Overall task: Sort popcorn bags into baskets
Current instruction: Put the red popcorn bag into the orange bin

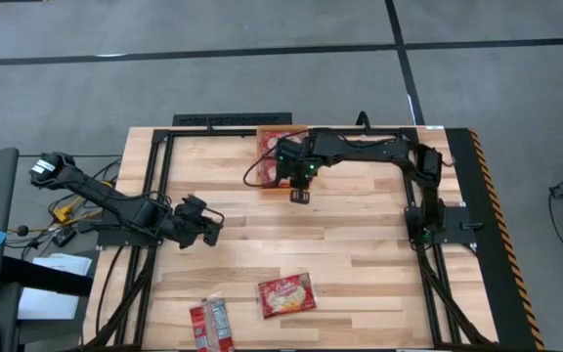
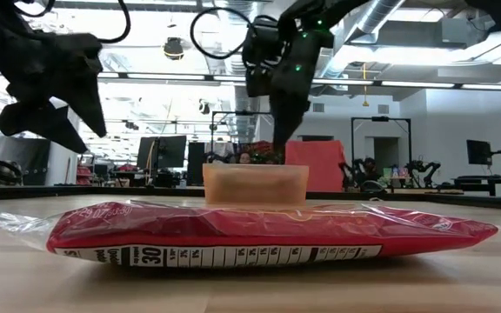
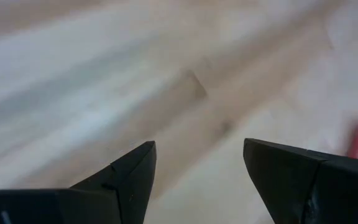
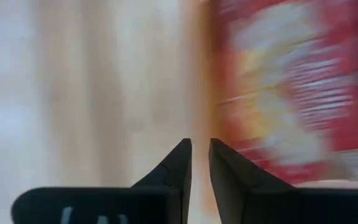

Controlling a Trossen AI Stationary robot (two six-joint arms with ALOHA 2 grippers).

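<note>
The orange basket (image 1: 265, 156) stands at the table's far edge with red popcorn bags (image 1: 280, 145) lying in it. My right gripper (image 1: 301, 195) hovers just on the near side of it, shut and holding nothing; in the right wrist view its fingers (image 4: 200, 144) point at bare wood beside the basket's wall (image 4: 201, 68) and the bags (image 4: 291, 81). My left gripper (image 1: 208, 227) is open above bare wood at the table's left (image 3: 199, 146). One bag (image 1: 286, 294) lies flat near the near edge, cream picture up. Another bag (image 1: 211, 324) lies at the near edge.
In the low view the nearest bag (image 2: 268, 235) lies flat across the foreground, with the basket (image 2: 255, 184) behind it. Bare wood stretches between the two grippers and the near bags. Black frame rails run along the table's left, right and far sides.
</note>
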